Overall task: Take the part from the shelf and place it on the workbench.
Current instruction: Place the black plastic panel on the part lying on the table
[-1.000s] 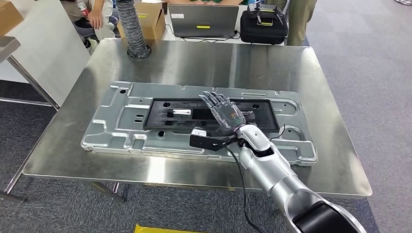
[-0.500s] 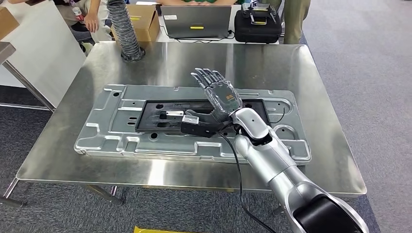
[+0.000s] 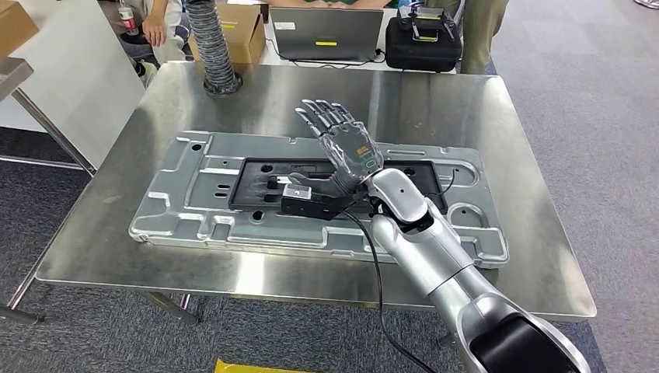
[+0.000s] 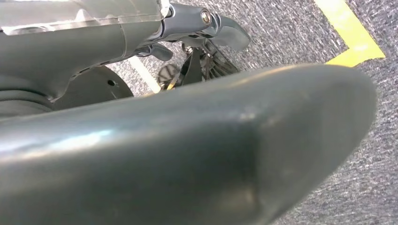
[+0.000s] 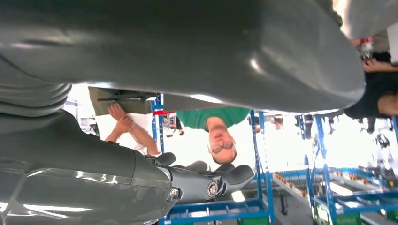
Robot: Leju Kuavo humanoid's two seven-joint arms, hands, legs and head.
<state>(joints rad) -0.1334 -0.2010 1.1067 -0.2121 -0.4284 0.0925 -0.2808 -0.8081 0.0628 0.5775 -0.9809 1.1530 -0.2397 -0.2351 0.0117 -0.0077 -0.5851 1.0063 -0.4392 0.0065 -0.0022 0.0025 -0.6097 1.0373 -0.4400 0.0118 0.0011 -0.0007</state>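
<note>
Your part (image 3: 233, 194) lies flat on the tabletop (image 3: 435, 101), long axis running side to side across your view; the placing looks done to me; your right hand (image 3: 342, 148) hangs above the part's middle, fingers spread, holding nothing; the part sits directly beneath it; your left hand's state I cannot tell from the left wrist view; the right hand is plainly nearer.

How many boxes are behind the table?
1 in view: a cardboard box beyond the table's far edge, between the hose and the laptop. Others may be hidden.
</note>
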